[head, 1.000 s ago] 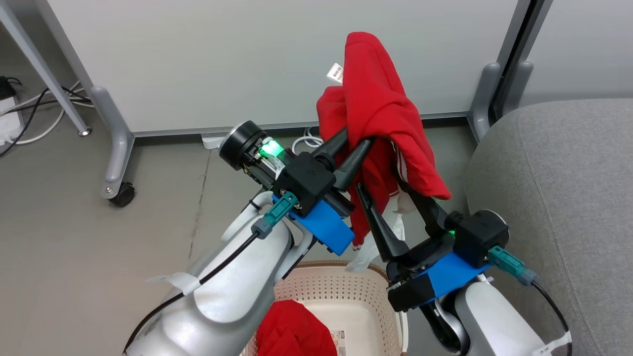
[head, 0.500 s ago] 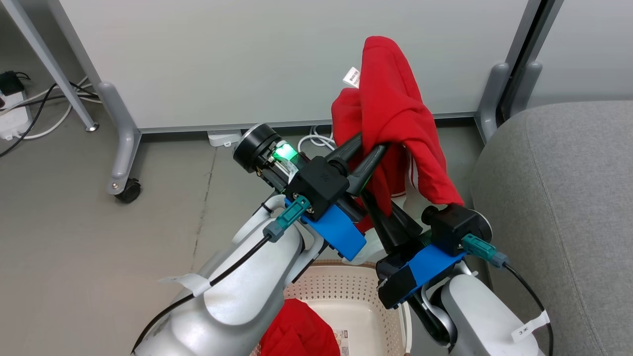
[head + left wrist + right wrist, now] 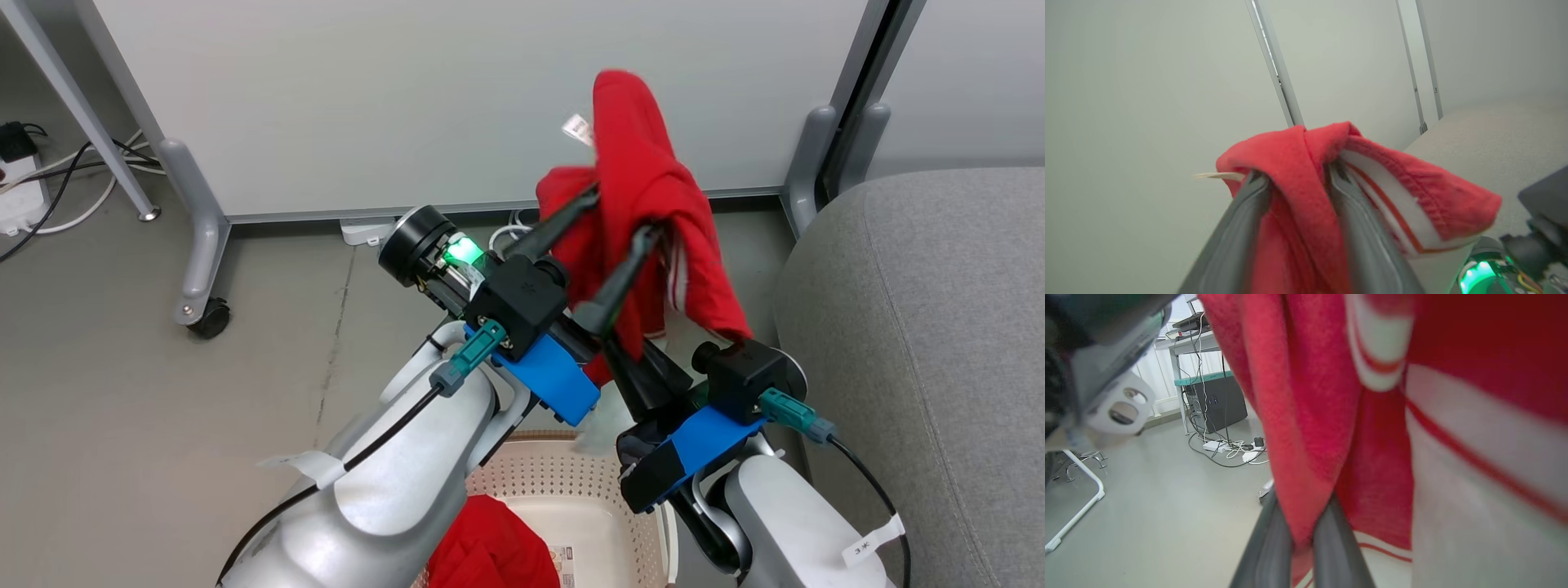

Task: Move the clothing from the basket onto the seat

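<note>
- Head view: the left end effector (image 3: 620, 216) has just spread from a tight pinch to a moderate gap, so the striped garment (image 3: 637, 155) is now only draped over its fingers. The right end effector (image 3: 641, 371), wide a second ago, is clamped shut low in the hanging cloth. The garment hangs in the air above the basket (image 3: 555, 478), near the seat (image 3: 914, 327) but not on it. A second garment (image 3: 490, 547) lies in the basket.
- Left wrist view: the left end effector (image 3: 1298, 192) is parted. Cloth (image 3: 1290, 159) lies over both tips and sags between them, with nothing pinched.
- Right wrist view: the right end effector (image 3: 1302, 543) is nearly closed on a red fold (image 3: 1310, 416).
- This looks like a handover to the right arm, which is nearer the seat. The cloth may snag on the left fingers as it is carried across.
</note>
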### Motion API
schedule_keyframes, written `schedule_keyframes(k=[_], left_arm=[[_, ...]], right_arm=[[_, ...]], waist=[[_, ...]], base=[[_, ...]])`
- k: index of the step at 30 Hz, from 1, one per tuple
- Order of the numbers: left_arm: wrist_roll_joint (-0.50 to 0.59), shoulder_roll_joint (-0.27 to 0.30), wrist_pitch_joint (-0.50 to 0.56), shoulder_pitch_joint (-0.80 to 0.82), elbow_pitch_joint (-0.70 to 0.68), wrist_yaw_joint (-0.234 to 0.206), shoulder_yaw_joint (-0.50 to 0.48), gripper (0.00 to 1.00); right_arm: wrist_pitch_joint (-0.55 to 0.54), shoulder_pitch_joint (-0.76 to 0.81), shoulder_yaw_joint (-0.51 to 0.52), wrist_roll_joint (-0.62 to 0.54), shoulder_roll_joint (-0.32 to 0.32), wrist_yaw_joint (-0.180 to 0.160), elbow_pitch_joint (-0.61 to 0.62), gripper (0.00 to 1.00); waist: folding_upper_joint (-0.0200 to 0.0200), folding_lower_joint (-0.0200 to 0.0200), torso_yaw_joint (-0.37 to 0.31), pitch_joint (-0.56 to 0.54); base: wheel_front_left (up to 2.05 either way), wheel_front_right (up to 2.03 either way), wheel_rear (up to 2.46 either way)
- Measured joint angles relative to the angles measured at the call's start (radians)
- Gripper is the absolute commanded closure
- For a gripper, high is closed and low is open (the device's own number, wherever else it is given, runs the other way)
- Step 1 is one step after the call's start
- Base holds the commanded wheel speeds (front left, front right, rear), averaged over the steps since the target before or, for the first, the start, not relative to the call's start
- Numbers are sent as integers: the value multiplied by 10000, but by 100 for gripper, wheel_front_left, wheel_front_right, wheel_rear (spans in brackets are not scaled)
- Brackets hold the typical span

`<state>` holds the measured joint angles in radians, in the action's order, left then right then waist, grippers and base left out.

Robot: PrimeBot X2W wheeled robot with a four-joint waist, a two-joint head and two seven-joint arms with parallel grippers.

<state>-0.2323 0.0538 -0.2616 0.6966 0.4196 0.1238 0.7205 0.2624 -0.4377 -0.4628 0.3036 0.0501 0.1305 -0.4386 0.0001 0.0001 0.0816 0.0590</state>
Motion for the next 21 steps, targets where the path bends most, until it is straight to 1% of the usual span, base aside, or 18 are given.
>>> schedule_keyframes(k=[9,14,18,21], left_arm=[[188,-15,0,-37,-17,0,-77,0],[230,-17,-2,-88,-17,0,-132,0],[314,-6,-2,-161,15,2,-123,0],[401,33,-10,-250,27,2,-75,0]], right_arm=[[0,25,21,73,4,0,44,100],[0,66,234,174,0,0,31,100],[-2,98,531,169,-2,0,136,100],[0,198,1112,-36,-6,0,454,100]], waist=[[0,0,-50,15],[0,0,-126,49],[0,0,-305,136],[0,0,-589,272]], base=[[0,0,0],[0,0,0],[0,0,0],[0,0,0]])
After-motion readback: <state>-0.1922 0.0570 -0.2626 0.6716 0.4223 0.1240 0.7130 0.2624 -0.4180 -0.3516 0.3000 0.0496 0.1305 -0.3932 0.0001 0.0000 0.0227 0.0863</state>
